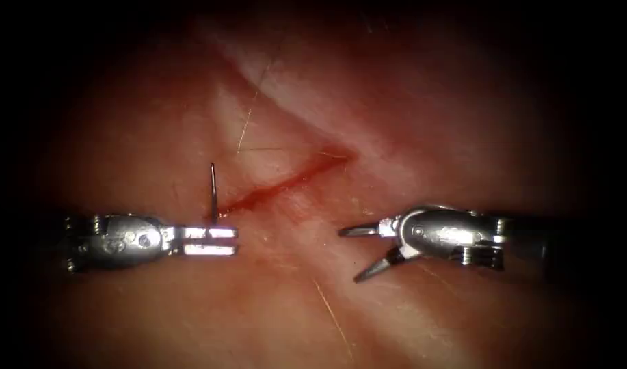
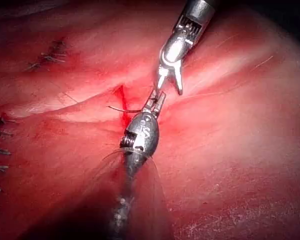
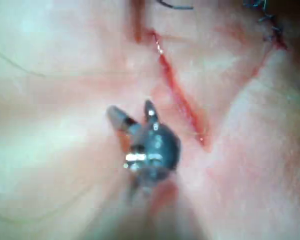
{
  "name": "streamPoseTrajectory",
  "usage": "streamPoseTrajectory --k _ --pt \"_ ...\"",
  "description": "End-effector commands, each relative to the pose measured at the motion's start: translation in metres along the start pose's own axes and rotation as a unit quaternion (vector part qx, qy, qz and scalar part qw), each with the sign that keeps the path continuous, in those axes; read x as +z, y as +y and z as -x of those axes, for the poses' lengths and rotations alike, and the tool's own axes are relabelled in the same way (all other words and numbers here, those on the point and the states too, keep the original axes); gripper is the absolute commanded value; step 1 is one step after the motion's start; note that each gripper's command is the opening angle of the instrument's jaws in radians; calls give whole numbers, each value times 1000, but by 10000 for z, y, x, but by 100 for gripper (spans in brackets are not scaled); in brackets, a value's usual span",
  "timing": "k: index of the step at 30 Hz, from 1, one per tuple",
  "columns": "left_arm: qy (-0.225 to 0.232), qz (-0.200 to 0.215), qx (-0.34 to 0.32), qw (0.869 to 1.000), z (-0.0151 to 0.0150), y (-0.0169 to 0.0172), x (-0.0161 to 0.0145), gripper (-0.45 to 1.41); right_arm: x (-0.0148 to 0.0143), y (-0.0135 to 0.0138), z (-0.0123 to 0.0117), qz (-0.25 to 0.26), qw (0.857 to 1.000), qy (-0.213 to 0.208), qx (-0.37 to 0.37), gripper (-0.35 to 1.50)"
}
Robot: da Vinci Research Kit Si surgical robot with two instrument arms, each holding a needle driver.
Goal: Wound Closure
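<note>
Pork-belly tissue (image 1: 422, 102) takes up the endoscope view, pink to red, with paler bands running diagonally across it. The cut (image 1: 286, 183) runs as a slanted line, its upper end toward the right and its lower end toward the left, and red fluid (image 1: 258, 197) lies along it.

Left arm's end effector (image 1: 210, 240) enters from the left and lies level, its tip at the lower left end of the cut. Its two jaws sit close together and parallel, and they hold the needle (image 1: 212, 191) near one end. The needle stands up from the jaws as a thin dark curve, its free end pointing away from the tissue. Whether its gripped end enters the tissue cannot be told. In the left wrist view the same end effector (image 2: 155, 102) holds the needle (image 2: 124, 110), which extends sideways across the cut (image 2: 122, 107).

Right arm's end effector (image 1: 357, 254) enters from the right, well apart from the left one, to the right of the cut. Its jaws are spread wide in a V and hold nothing. The right wrist view shows these jaws (image 3: 132, 112) parted, beside the cut (image 3: 180, 100).

Fine thread (image 1: 248, 116) lies on the tissue above the cut.
</note>
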Motion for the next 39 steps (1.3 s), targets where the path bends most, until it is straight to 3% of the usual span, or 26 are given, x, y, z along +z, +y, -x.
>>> streamPoseTrajectory --k 1,6,13,17,18,19,20,26,39 --pt "0 0 0 1000 5 -1 6 -45 20 4 -2 3 1000 4 5 138" --pt "0 0 0 1000 5 -1 6 -45 42 6 -11 17 999 31 26 138" --pt "1 1 0 1000 5 0 6 -45 67 7 -11 27 998 39 27 135" --pt "1 1 0 1000 5 0 6 -45 70 11 -11 30 998 47 31 121" --pt "1 1 0 1000 5 0 6 -45 70 11 -10 24 998 50 34 108" --pt "1 1 0 1000 5 0 6 -45 69 10 -10 -2 997 63 52 2" --pt "1 1 0 1000 5 0 6 -45 68 9 -10 -8 996 65 64 -35" --pt "1 1 0 1000 5 0 5 -45 65 7 -11 -10 986 70 148 -35" --pt "1 1 0 1000 5 0 5 -45 48 -46 -24 -64 982 29 176 -35"
